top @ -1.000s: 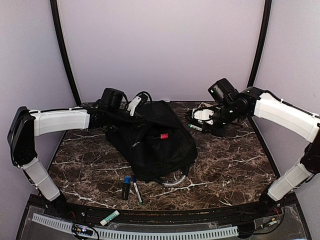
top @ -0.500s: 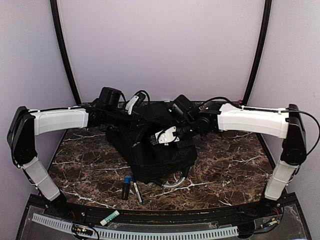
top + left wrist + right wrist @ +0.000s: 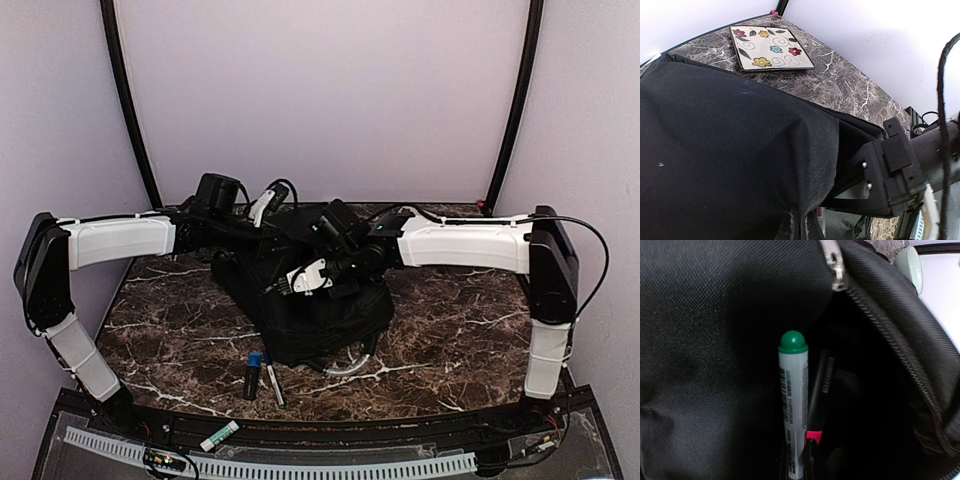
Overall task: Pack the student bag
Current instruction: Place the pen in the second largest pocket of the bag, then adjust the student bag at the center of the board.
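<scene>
Now | right end effector [image 3: 303, 280] at student bag [image 3: 330, 315] mouth; grips green-capped marker [image 3: 792, 390]

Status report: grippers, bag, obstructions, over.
Left gripper shut on student bag edge. Right gripper shut on green-capped marker, pointing into open bag. Pink-tipped pen inside, alongside.

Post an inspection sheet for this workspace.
Surface: dark marble table.
Job's things: student bag lies centre, pocket unzipped; green-capped marker at its mouth; pink-tipped item inside.
Clutter: blue-capped marker and slim pen before bag; white marker on front rail; flower-print square item behind bag.
Hands: left hand shut on student bag; right hand shut on green-capped marker.
Cables: black cable beside left wrist.
Surroundings: plain walls, black corner posts, slotted front rail.
</scene>
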Controlling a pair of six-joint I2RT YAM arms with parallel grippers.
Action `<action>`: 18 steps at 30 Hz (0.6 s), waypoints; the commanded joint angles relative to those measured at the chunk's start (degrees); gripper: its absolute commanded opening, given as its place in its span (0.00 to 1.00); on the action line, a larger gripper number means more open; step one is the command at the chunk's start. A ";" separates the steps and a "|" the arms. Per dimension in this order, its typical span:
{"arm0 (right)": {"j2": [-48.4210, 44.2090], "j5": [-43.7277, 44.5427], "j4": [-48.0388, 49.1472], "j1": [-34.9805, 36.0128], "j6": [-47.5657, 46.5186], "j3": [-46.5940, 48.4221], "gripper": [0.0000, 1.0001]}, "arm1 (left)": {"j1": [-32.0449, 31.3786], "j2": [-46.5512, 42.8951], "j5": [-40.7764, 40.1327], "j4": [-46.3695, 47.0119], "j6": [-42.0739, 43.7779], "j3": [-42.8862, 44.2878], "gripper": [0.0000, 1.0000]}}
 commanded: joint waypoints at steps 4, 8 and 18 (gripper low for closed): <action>6.01 4.06 6.16 0.21 -0.64 -1.28 0.00 | 0.87 -3.23 6.69 10.26 -2.02 2.32 0.00; 10.09 8.12 10.65 -0.58 -0.25 -0.59 0.00 | 1.06 -3.63 6.46 10.23 -2.08 2.39 0.00; 15.57 24.71 50.16 -4.27 -5.88 -2.63 0.40 | 1.01 -3.07 7.85 10.38 -2.65 2.41 0.00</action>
